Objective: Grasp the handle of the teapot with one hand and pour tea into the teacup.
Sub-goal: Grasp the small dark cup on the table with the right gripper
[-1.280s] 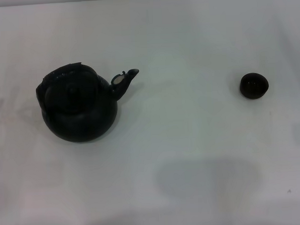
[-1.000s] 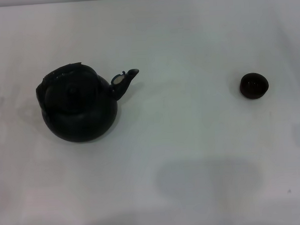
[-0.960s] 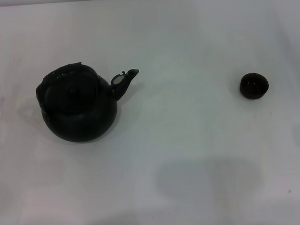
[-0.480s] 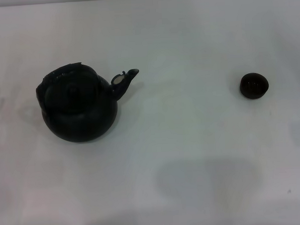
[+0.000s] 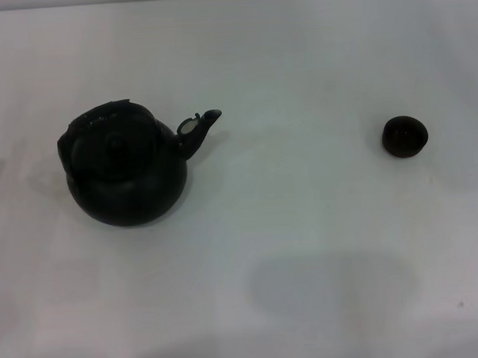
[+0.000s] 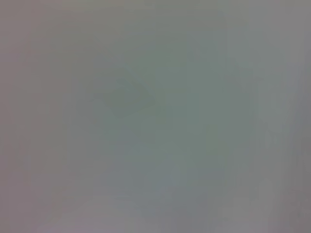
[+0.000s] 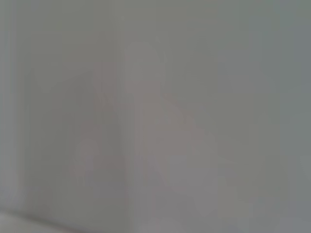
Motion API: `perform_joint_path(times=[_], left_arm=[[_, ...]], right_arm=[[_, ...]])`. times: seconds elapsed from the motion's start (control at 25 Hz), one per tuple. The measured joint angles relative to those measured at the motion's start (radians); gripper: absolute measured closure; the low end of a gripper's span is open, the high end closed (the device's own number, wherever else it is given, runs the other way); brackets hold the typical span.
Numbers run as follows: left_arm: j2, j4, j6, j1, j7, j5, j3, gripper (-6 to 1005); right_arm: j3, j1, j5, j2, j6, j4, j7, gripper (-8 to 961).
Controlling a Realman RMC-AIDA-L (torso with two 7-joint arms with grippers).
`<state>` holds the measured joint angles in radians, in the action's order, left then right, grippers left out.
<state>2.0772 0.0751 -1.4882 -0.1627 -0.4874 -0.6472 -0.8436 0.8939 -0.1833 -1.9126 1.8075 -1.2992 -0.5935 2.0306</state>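
The matte-black teapot (image 5: 126,172) stands on the white table at the left in the head view, its short spout (image 5: 199,127) pointing right toward the teacup. Its arched handle (image 5: 101,115) lies folded back over the lid's far side. The small dark teacup (image 5: 404,136) stands at the right, well apart from the pot. No tea shows. Neither gripper is in the head view, and both wrist views show only a plain grey surface.
The white table (image 5: 304,208) stretches around both objects. A soft grey shadow (image 5: 331,282) lies on it at the front, right of centre.
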Motion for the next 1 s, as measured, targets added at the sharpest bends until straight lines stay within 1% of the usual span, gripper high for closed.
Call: perform_joint_path(times=[0.12,0.24,0.32,0.36,0.52,0.68,0.76,0.88,1.0], left_arm=[[0.000,0.002,0.000,0.000,-0.001,0.003,0.000,154],[0.000,0.003,0.000,-0.005,-0.001,0.006,0.000,154],[0.000,0.005,0.000,-0.007,-0.001,0.007,0.000,154],[0.000,0.006,-0.001,-0.008,-0.001,0.007,0.000,154],[0.000,0.008,-0.004,-0.009,-0.002,0.007,0.000,155],[0.000,0.002,-0.005,-0.006,-0.002,0.008,0.000,155],[0.000,0.002,-0.005,-0.004,-0.002,0.008,0.000,155],[0.000,0.001,-0.005,-0.003,-0.002,0.008,-0.001,155],[0.000,0.000,-0.006,-0.003,-0.002,0.006,-0.001,155]], right_arm=[[-0.005,0.000,0.140,-0.004,-0.004,-0.142,-0.133,89],[-0.013,-0.022,0.301,0.014,-0.022,-0.262,-0.236,89],[-0.012,-0.041,0.391,0.023,-0.042,-0.309,-0.278,88],[-0.012,-0.057,0.449,0.031,-0.061,-0.328,-0.303,88],[-0.012,-0.127,0.645,0.056,-0.139,-0.348,-0.393,88],[-0.012,-0.188,0.812,0.092,-0.198,-0.349,-0.455,88],[-0.012,-0.211,0.883,0.106,-0.220,-0.344,-0.482,89],[-0.013,-0.226,0.933,0.125,-0.229,-0.338,-0.491,89],[-0.014,-0.221,0.934,0.144,-0.226,-0.343,-0.474,89]])
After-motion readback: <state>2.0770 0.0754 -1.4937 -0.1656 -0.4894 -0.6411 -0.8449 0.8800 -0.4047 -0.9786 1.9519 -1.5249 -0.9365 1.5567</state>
